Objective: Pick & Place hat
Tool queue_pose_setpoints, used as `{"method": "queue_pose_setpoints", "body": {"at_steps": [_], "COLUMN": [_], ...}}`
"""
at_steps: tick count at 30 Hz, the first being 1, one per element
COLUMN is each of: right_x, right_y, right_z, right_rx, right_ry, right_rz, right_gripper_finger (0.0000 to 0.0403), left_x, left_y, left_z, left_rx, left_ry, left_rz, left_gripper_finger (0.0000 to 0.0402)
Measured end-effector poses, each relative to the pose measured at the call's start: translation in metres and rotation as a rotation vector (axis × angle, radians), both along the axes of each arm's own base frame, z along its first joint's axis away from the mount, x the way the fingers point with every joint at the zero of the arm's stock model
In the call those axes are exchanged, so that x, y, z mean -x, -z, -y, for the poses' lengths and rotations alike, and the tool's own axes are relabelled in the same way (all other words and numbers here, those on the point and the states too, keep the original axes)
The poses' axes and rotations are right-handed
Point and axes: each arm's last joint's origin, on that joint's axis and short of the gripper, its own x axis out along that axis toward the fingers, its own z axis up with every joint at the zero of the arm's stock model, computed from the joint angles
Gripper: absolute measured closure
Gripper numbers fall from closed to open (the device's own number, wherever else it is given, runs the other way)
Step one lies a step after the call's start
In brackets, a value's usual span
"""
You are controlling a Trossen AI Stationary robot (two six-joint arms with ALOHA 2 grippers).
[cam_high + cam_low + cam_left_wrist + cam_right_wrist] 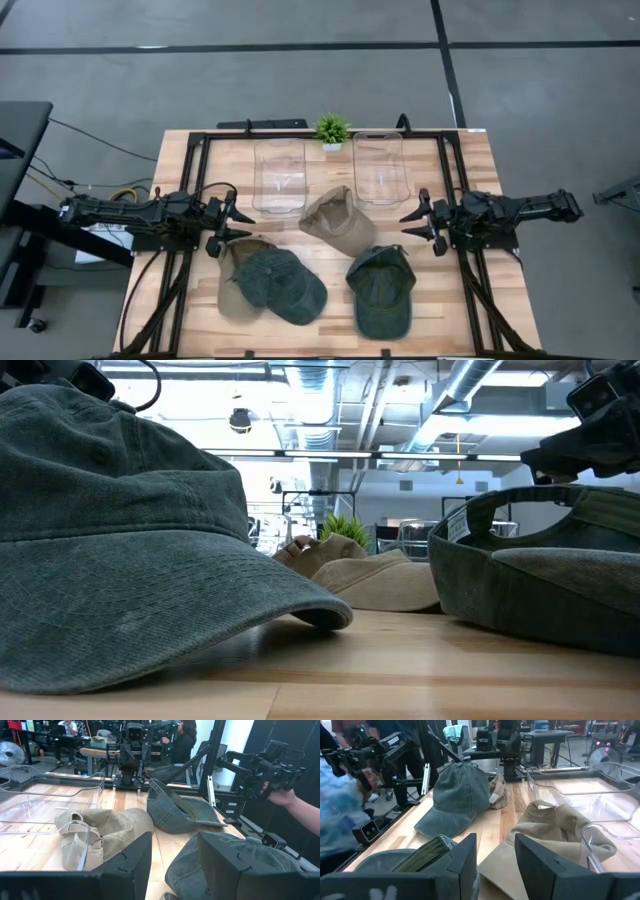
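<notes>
Two bins (279, 175) (380, 166) at back w/ plant (331, 129) between; crumpled cap (338, 220) mid-table; caps front-left (283, 284) & front-right (381, 288).

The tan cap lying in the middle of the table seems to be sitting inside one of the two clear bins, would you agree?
Not quite. The high view shows the tan cap lying in the middle of the table, on bare wood in front of the two clear bins, which hold no cap.
</notes>
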Motion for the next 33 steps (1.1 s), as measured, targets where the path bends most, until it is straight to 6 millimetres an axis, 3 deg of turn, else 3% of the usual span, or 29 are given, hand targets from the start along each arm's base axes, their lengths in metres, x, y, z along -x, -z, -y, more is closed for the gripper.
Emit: {"method": "queue_pose_setpoints", "body": {"at_steps": [18,27,33], "right_x": [0.002,0.002,0.000], "right_y": [-0.035,-0.036,-0.024], "right_z": [0.000,0.002,0.001], "right_rx": [-0.116,-0.076,-0.046], "right_ry": [-0.005,0.046,0.049], "right_rz": [0.348,0.371,0.372], "right_gripper_finger": [0.0278,0.0278,0.0278], "left_x": [0.000,0.000,0.000], "left_y": [-0.003,-0.007,-0.012], "left_z": [0.000,-0.001,-0.001], "left_rx": [0.002,-0.009,-0.032], "left_ry": [0.001,-0.023,-0.024], "left_rz": [0.031,0.079,0.136], "left_gripper_finger": [0.0247,0.0247,0.0247]}}
